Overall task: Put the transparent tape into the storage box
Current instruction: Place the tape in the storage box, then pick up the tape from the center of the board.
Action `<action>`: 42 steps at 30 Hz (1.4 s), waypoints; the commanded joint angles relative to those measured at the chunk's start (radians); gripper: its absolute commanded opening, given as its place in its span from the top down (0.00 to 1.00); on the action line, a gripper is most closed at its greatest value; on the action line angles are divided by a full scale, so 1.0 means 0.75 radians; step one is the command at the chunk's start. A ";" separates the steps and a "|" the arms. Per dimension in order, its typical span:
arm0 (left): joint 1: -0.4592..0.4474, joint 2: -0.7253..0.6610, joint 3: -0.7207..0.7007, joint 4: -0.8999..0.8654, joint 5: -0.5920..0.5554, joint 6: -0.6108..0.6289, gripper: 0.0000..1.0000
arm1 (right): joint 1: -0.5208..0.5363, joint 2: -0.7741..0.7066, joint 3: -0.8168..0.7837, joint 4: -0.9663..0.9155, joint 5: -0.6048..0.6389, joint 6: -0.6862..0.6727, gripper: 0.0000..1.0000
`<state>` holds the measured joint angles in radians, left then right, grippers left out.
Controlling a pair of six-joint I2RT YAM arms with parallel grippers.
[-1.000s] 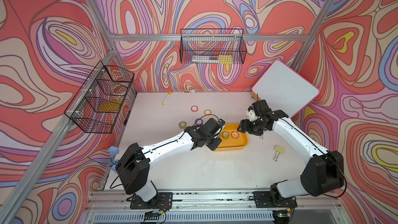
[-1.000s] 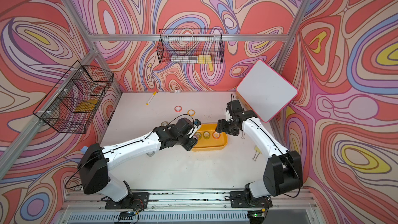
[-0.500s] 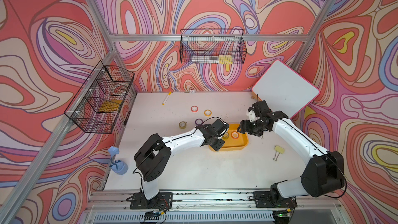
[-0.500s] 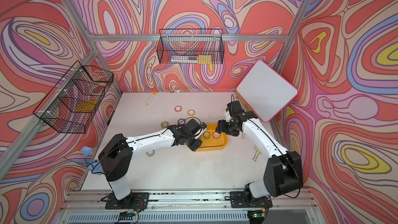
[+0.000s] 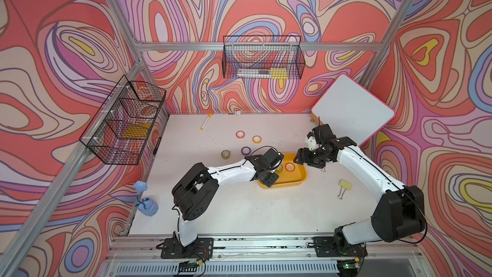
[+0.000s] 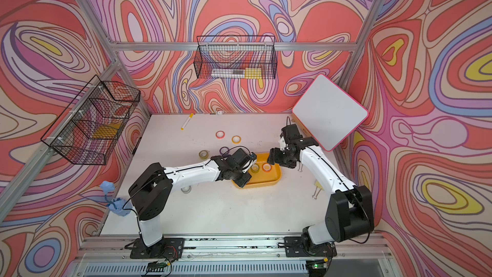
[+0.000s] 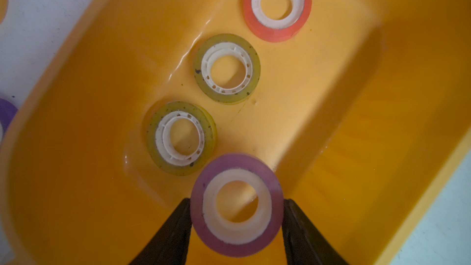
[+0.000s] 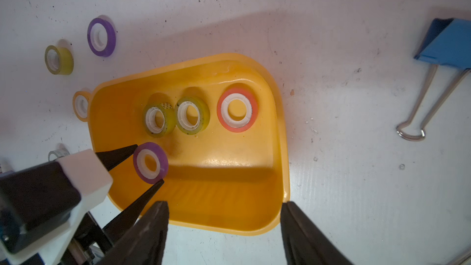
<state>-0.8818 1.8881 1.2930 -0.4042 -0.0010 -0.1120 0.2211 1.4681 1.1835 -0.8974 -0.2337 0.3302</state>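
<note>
The storage box (image 5: 292, 182) is a shallow yellow-orange tray at mid-table, also seen in the right wrist view (image 8: 229, 200). Two yellowish transparent tape rolls (image 7: 226, 68) (image 7: 181, 138) and a pink-orange roll (image 7: 277, 5) lie flat inside it. My left gripper (image 7: 237, 200) hangs over the tray's left end, starting to open on a purple tape roll (image 8: 150, 165) held flat just above the floor. My right gripper (image 8: 224, 205) stands open at the tray's right end, its fingers astride that end and holding nothing. Another yellowish clear roll (image 5: 225, 154) stands on the table to the tray's left.
Pink (image 5: 240, 134), orange (image 5: 257, 139) and purple (image 5: 246, 151) rolls lie behind the tray; a clear roll (image 6: 185, 189) sits by my left forearm. A marker (image 5: 205, 123), a yellow binder clip (image 5: 344, 186), a blue clip (image 8: 446, 47), a leaning whiteboard (image 5: 351, 110) and wall baskets (image 5: 262, 58) (image 5: 125, 121).
My left arm has come down, lowering the purple roll towards the tray's floor. The right arm has not moved.
</note>
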 commanded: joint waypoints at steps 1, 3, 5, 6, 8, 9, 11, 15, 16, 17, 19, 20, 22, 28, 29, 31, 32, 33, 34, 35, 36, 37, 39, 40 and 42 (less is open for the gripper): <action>0.007 0.030 0.002 0.011 -0.010 0.007 0.35 | -0.010 -0.014 0.014 -0.006 0.003 -0.013 0.29; 0.007 0.028 0.002 0.007 -0.025 0.008 0.31 | -0.012 -0.019 0.017 -0.014 0.004 -0.013 0.29; 0.006 0.018 0.006 0.002 -0.037 0.014 0.28 | -0.011 -0.025 0.017 -0.015 0.006 -0.011 0.29; 0.006 0.009 0.010 -0.002 -0.043 0.017 0.27 | -0.012 -0.027 0.019 -0.016 0.007 -0.009 0.29; 0.006 -0.016 0.019 -0.011 -0.054 0.020 0.26 | -0.011 -0.031 0.022 -0.019 0.007 -0.005 0.29; 0.010 -0.028 0.026 -0.020 -0.056 0.019 0.26 | -0.011 -0.033 0.023 -0.022 0.003 -0.003 0.29; 0.014 -0.067 0.036 -0.038 -0.053 0.005 0.26 | -0.011 -0.034 0.029 -0.022 -0.002 0.001 0.29; 0.044 -0.162 0.051 -0.116 -0.053 -0.074 0.26 | -0.011 -0.042 0.050 -0.030 -0.020 -0.033 0.30; 0.052 -0.188 0.051 -0.148 -0.054 -0.102 0.27 | -0.011 -0.048 0.056 -0.035 -0.026 -0.047 0.30; 0.061 -0.210 0.049 -0.176 -0.058 -0.124 0.27 | -0.012 -0.051 0.062 -0.038 -0.029 -0.060 0.30; 0.075 -0.265 0.030 -0.227 -0.074 -0.170 0.27 | -0.008 -0.050 0.079 -0.054 -0.032 -0.085 0.31; 0.079 -0.291 0.015 -0.243 -0.090 -0.186 0.27 | -0.009 -0.049 0.093 -0.065 -0.034 -0.093 0.31; 0.087 -0.347 -0.014 -0.291 -0.117 -0.222 0.26 | 0.005 -0.036 0.120 -0.079 -0.038 -0.110 0.32; 0.213 -0.467 -0.096 -0.413 -0.066 -0.379 0.26 | 0.124 0.030 0.205 -0.081 -0.005 -0.129 0.32; 0.239 -0.482 -0.112 -0.422 -0.053 -0.403 0.26 | 0.142 0.045 0.215 -0.080 -0.001 -0.127 0.32; 0.285 -0.512 -0.144 -0.437 -0.044 -0.448 0.26 | 0.176 0.082 0.239 -0.072 0.009 -0.117 0.32; 0.310 -0.525 -0.159 -0.439 -0.039 -0.469 0.26 | 0.190 0.099 0.247 -0.066 0.013 -0.109 0.32; 0.333 -0.529 -0.170 -0.449 -0.028 -0.490 0.26 | 0.201 0.116 0.254 -0.051 0.017 -0.095 0.32; 0.352 -0.530 -0.173 -0.460 -0.023 -0.505 0.26 | 0.208 0.130 0.265 -0.047 0.019 -0.078 0.33; 0.372 -0.528 -0.174 -0.475 -0.025 -0.526 0.26 | 0.216 0.147 0.286 -0.047 0.022 -0.061 0.33; 0.384 -0.524 -0.176 -0.489 -0.037 -0.541 0.25 | 0.227 0.161 0.307 -0.044 0.028 -0.050 0.33; 0.395 -0.518 -0.174 -0.502 -0.043 -0.548 0.25 | 0.237 0.174 0.328 -0.041 0.040 -0.042 0.33; 0.414 -0.505 -0.166 -0.533 -0.071 -0.556 0.25 | 0.254 0.210 0.387 -0.054 0.052 -0.035 0.33; 0.429 -0.496 -0.160 -0.549 -0.073 -0.555 0.24 | 0.261 0.228 0.412 -0.064 0.055 -0.031 0.33; 0.461 -0.486 -0.143 -0.578 -0.058 -0.550 0.24 | 0.272 0.280 0.452 -0.077 0.072 -0.031 0.33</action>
<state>-0.5636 1.5150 1.1675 -0.7620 -0.0406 -0.4988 0.4110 1.6459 1.4746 -0.9501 -0.2096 0.2901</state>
